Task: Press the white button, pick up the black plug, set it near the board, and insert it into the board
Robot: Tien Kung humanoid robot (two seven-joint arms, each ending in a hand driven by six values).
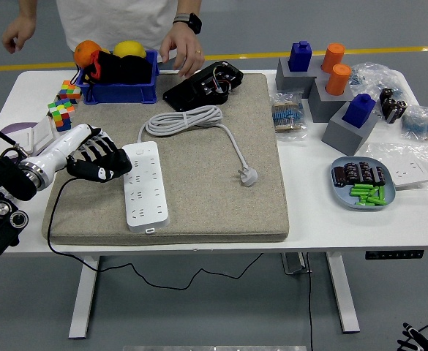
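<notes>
Head view, white power strip (145, 183) flat on mat, left robot hand (96, 155) beside it, fingers loosely spread

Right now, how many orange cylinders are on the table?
2: one orange cylinder on the far grey block, the other just in front of it on the next grey block. More could be hidden.

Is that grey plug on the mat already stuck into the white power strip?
No, the grey plug lies loose on the mat, well to the right of the white power strip, with open mat between them.
</notes>
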